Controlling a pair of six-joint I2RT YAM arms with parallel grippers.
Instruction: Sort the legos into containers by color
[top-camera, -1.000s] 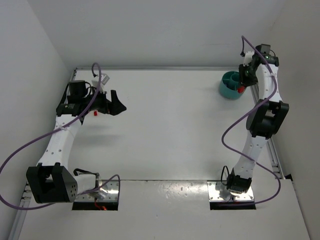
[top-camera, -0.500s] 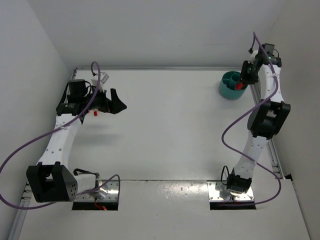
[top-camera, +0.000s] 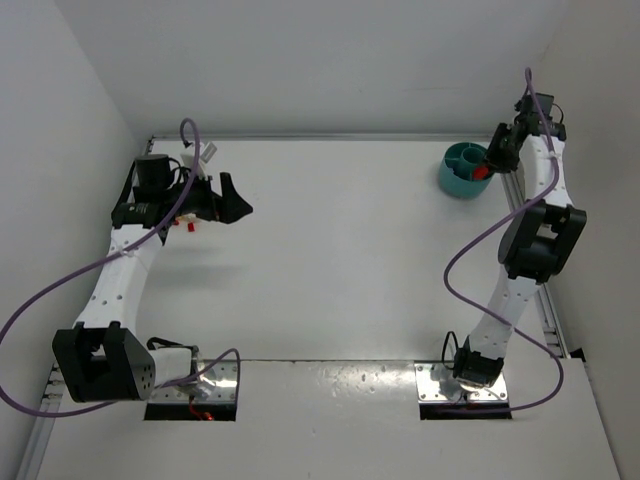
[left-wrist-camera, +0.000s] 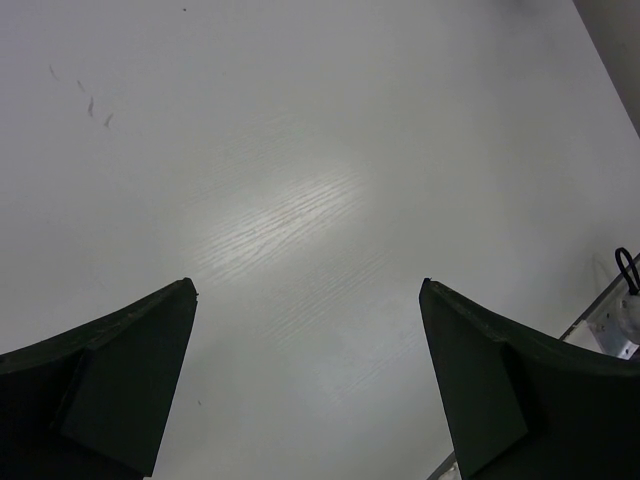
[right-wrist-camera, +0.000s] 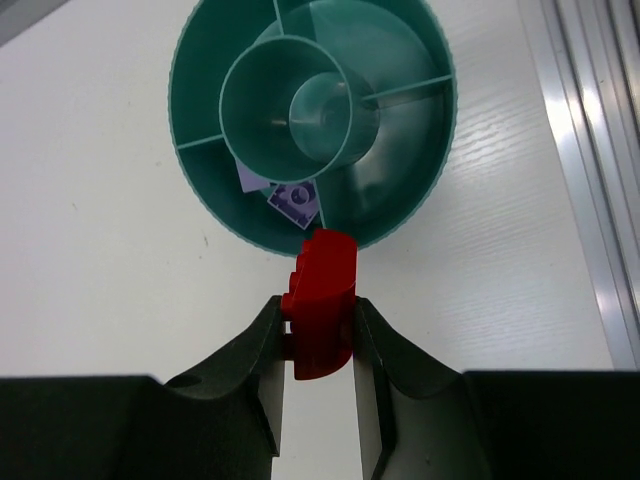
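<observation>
Right arm: it has barely moved since a second ago apart from a turn of the wrist, so the right gripper (top-camera: 497, 152) still hangs at the right rim of the teal tub (top-camera: 450, 180). The left arm has barely shifted.
Right gripper grasp: fingers are pinched on one red brick (right-wrist-camera: 322, 285), gripping its lower half, likely so the top stays free to drop cleanly.
Red brick place: in the air at the edge of the teal tub, seemingly not yet over any section.
Teal tub place: far right on the table (left-wrist-camera: 300, 150), close beside the right arm, probably for easy reach.
Left gripper (left-wrist-camera: 310, 380): fingers spread wide, grasping nothing, over bare table at the far left.
Count of bricks: one red brick in the grip and two pale bricks (right-wrist-camera: 295, 200) in the tub section nearest the gripper. A red speck (top-camera: 187, 224) by the left arm may be another brick, but it is too small to tell.
Count of sections: one round middle cup ringed by at least three sections.
Count of grippers: two.
</observation>
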